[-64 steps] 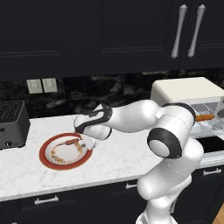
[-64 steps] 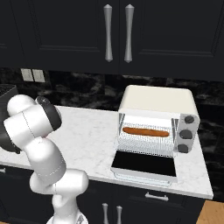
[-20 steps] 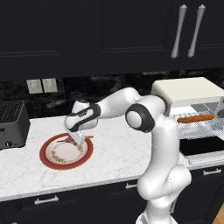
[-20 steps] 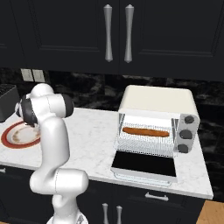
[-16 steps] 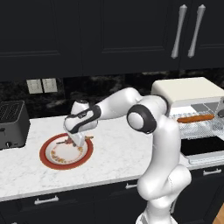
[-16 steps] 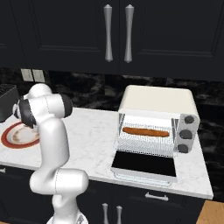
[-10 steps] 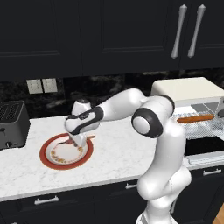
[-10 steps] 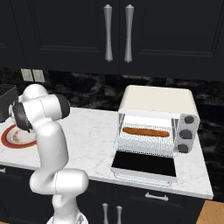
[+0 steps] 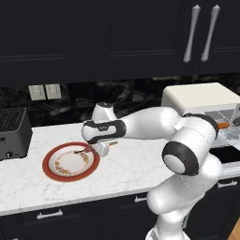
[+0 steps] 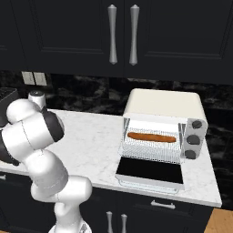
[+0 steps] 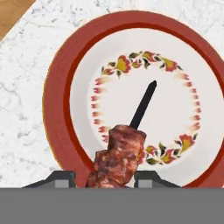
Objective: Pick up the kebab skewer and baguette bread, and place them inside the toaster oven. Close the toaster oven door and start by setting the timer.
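Note:
The kebab skewer (image 11: 118, 159) is held in my gripper over a red-rimmed plate (image 11: 57, 109), its dark tip pointing across the plate's middle. My gripper (image 11: 106, 177) is closed on it, one fingertip on each side of the reddish-brown meat chunks. From the left base view the gripper (image 9: 93, 150) is at the right edge of the plate (image 9: 47, 164). The baguette bread (image 10: 151, 137) lies on the wire rack inside the cream-white toaster oven (image 10: 164, 107). The toaster oven door (image 10: 150, 170) is folded down flat, open.
A dark slot toaster (image 9: 11, 131) stands on the counter left of the plate. Black wall cabinets hang above. The marble counter runs between the plate and the toaster oven (image 9: 201, 96), whose three knobs (image 10: 193, 139) are on its right side.
The hand has moved to the right with the skewer and the fingers have drawn in around the skewer's meat. The baguette and oven door have not moved.

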